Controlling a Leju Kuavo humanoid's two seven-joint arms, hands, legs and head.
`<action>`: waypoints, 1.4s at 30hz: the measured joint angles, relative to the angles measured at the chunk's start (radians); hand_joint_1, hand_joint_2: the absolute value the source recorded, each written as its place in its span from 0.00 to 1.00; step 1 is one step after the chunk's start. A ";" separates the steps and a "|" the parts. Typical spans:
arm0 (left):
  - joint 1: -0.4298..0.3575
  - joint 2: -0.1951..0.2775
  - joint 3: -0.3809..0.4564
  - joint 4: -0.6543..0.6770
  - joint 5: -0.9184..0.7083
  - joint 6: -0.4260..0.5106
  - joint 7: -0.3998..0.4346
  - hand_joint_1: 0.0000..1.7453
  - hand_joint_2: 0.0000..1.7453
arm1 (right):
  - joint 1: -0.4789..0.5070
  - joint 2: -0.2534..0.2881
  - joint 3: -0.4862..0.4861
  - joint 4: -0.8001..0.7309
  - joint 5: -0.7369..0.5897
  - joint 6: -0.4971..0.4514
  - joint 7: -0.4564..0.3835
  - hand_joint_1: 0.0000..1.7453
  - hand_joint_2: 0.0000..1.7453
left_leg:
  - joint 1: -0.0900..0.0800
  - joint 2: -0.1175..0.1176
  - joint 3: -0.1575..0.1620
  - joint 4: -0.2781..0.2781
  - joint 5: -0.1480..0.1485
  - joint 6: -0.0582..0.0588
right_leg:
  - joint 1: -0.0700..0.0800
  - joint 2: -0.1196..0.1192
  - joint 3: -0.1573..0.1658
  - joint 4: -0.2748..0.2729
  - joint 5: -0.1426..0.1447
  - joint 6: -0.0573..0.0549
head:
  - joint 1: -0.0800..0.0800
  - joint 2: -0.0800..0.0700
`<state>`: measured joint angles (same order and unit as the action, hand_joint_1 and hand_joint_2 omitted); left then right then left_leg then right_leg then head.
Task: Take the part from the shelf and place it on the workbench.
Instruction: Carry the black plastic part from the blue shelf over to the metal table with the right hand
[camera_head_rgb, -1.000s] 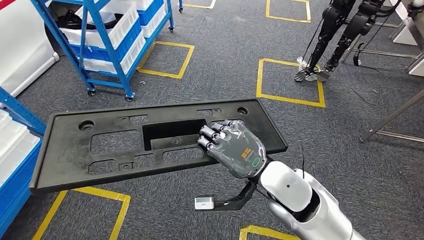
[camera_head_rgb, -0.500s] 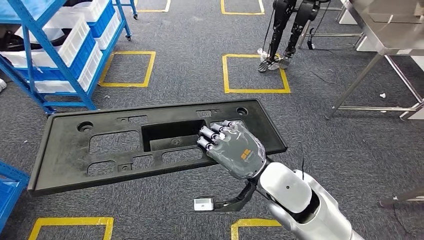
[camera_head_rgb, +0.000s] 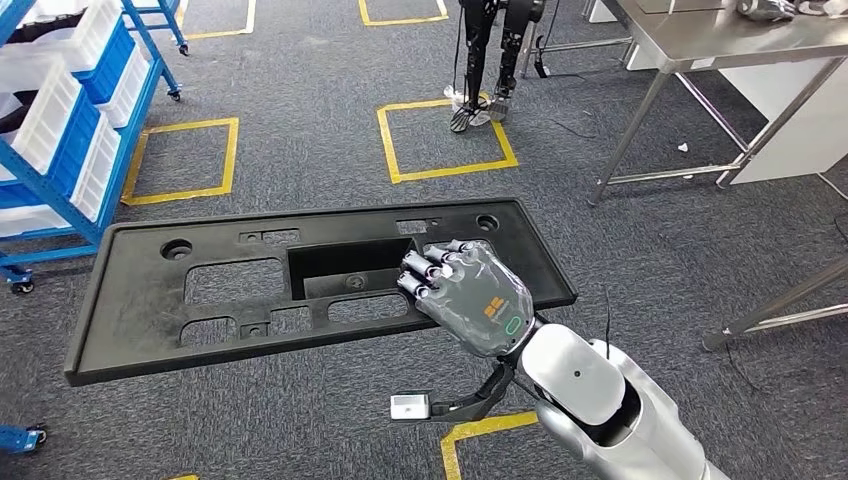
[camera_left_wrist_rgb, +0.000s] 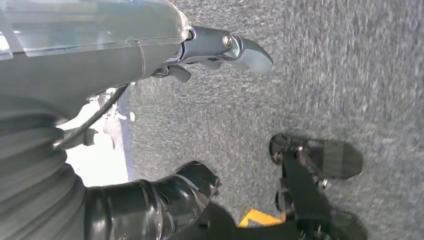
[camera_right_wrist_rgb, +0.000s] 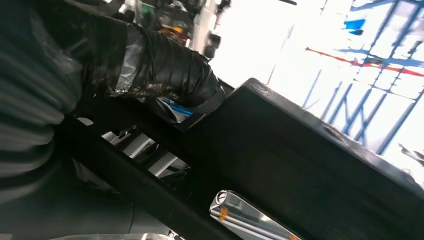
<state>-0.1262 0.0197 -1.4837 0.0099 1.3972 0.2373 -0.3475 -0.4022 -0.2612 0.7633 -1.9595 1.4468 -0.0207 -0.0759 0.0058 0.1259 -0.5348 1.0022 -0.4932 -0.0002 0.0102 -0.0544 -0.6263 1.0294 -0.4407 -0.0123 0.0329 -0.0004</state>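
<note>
The part (camera_head_rgb: 140, 300) is a long flat black plastic panel with several cut-outs, held level above the carpet in the head view. My right hand (camera_head_rgb: 470, 295) grips its right end, fingers hooked into the large rectangular opening. The right wrist view shows the panel's dark underside (camera_right_wrist_rgb: 310, 170) close up, with my taped dark thumb (camera_right_wrist_rgb: 160, 65) against its edge. My left hand (camera_left_wrist_rgb: 150, 55) hangs over the grey carpet holding nothing, thumb standing apart from the fingers. The steel workbench (camera_head_rgb: 720, 40) stands at the far right. The blue shelf (camera_head_rgb: 60, 150) with white bins is at the far left.
Yellow taped squares (camera_head_rgb: 445, 140) mark the grey carpet. Another robot's dark legs (camera_head_rgb: 490, 60) stand at the top middle. The workbench's steel legs (camera_head_rgb: 630, 140) reach the floor on the right, and another slanted metal leg (camera_head_rgb: 780, 305) crosses the right edge.
The whole picture has swung: the blue shelf slid to the left edge and the steel workbench came in at the top right. The panel stays in my right hand as before.
</note>
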 joint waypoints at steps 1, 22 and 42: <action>-0.002 0.000 0.000 0.000 0.000 0.000 0.000 0.00 1.00 | 0.001 0.000 0.000 0.000 0.000 0.000 0.000 1.00 1.00 | 0.002 0.002 0.004 0.000 -0.005 -0.006 | -0.003 0.013 0.004 -0.006 0.002 -0.005 | 0.000 0.000; 0.003 0.007 0.000 0.000 0.000 0.000 0.000 0.00 1.00 | 0.002 0.000 -0.001 0.011 0.002 0.009 0.000 1.00 1.00 | 0.008 -0.099 -0.035 -0.001 0.031 0.035 | -0.017 0.065 -0.121 0.254 -0.123 0.026 | 0.005 0.000; 0.005 0.011 0.000 0.000 0.000 -0.003 0.003 0.00 1.00 | -0.006 -0.003 -0.007 0.014 0.001 0.023 0.006 1.00 1.00 | 0.016 -0.168 -0.086 0.112 -0.001 -0.013 | -0.015 0.155 0.025 0.003 -0.013 -0.016 | 0.004 0.000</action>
<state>-0.1208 0.0303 -1.4840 0.0099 1.3973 0.2345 -0.3447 -0.4077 -0.2645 0.7567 -1.9458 1.4479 0.0027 -0.0697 0.0219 -0.0418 -0.6213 1.1139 -0.4944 -0.0135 -0.0052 0.1003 -0.6016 1.0320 -0.4541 -0.0279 0.0367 -0.0004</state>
